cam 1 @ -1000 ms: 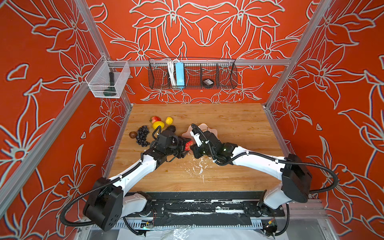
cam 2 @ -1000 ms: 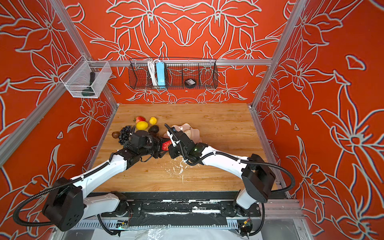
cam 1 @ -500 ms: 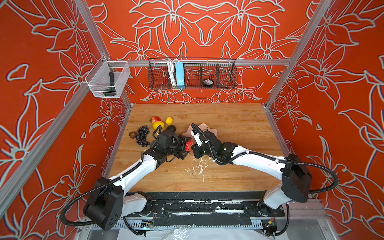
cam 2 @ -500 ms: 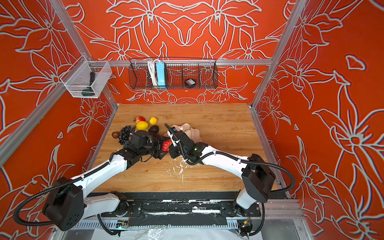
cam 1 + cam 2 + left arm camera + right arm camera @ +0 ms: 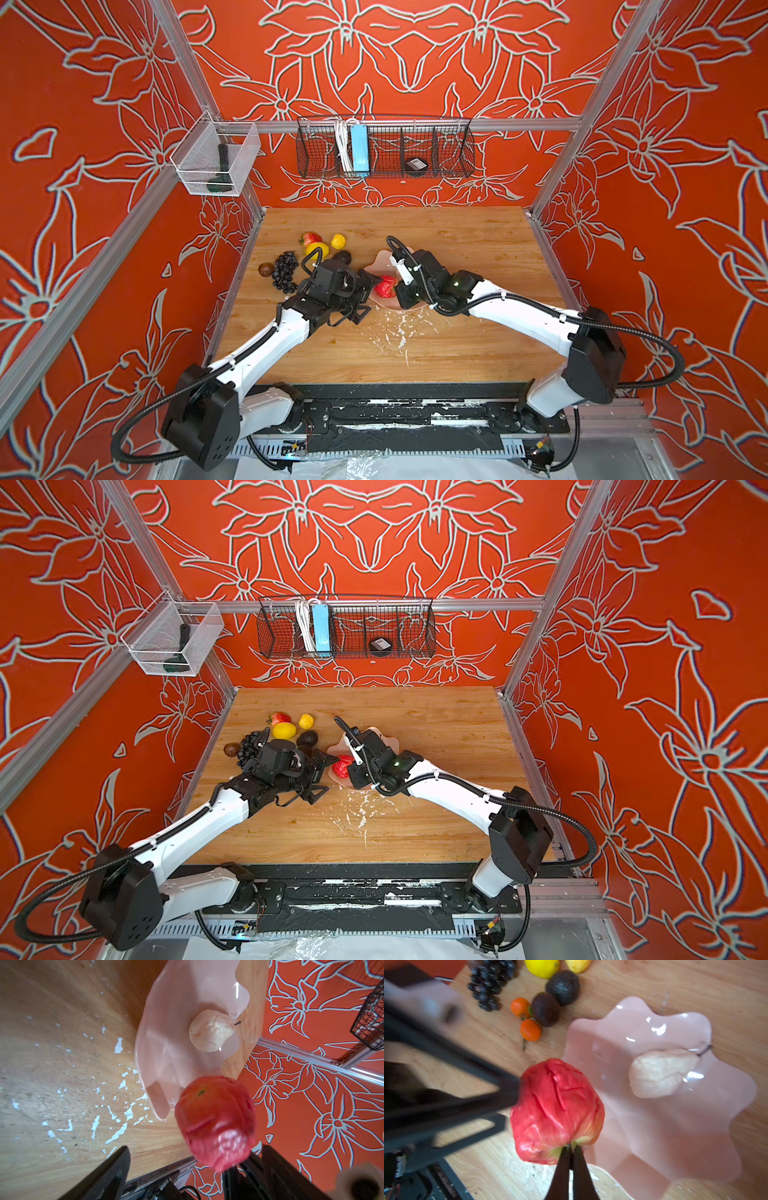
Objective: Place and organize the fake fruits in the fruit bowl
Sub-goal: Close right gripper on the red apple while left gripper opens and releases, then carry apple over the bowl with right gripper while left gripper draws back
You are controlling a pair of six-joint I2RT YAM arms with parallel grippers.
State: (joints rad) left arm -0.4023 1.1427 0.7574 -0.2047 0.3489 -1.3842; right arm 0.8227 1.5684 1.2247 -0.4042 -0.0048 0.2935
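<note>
Fake fruits: one red apple (image 5: 556, 1109) is held by its stem, with the right gripper (image 5: 570, 1150) pinched on that stem and its jaws almost together. The apple is positioned over the left rim of the fruit bowl (image 5: 401, 306); contact with the bowl cannot be told, since the apple is blurred in the left wrist view. The left gripper (image 5: 368, 293) is spread wide with nothing clamped. One of its fingers (image 5: 500, 1093) is seen against the apple's side.

The fruit bowl is set on the table (image 5: 457, 340) a little left of centre, about midway between the far and near edges. It is largely covered by both grippers in both top views. One pale cream pear (image 5: 211, 1030) with a thin dark stem is lying inside the bowl, on the side away from the apple.

The remaining fruits are left on the table towards the far-left corner:
- grape bunch (image 5: 284, 270), with a brown piece (image 5: 264, 269) just beside it, nearer the left edge
- lemon (image 5: 317, 249), with a smaller yellow fruit (image 5: 338, 240) and a red strawberry-like fruit (image 5: 311, 238) farther back
- avocado (image 5: 343, 257), nearest the bowl of those seen from above
- two small oranges (image 5: 530, 1030) and a dark plum-coloured fruit (image 5: 545, 1009), seen in the right wrist view between the grapes and the bowl

White flecks (image 5: 399, 332) are scattered on the table on the near side of the bowl
</note>
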